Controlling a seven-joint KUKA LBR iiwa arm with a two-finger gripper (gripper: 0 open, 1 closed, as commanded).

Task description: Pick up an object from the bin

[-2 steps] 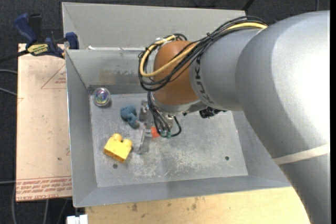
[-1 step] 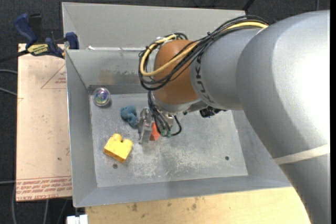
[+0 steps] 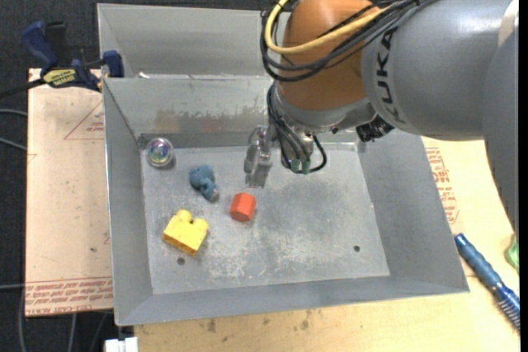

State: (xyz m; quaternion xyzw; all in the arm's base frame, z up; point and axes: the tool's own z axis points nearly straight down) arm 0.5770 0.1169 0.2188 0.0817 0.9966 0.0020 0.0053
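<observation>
My gripper [image 3: 258,174] hangs over the middle of the bin, its grey fingers pointing down with nothing visible between them. Just below and slightly left of the fingertips lies a small red block [image 3: 242,207]. A blue lumpy piece [image 3: 204,181] rests to the left of the gripper. Farther to the front left sits a yellow building block [image 3: 185,232]. Near the back left corner is a shiny glass ball [image 3: 160,152].
The arm with its orange dome and cables reaches in from the right and covers the bin's back right part. The bin's sloping walls rise on all sides. The front right floor holds nothing but specks.
</observation>
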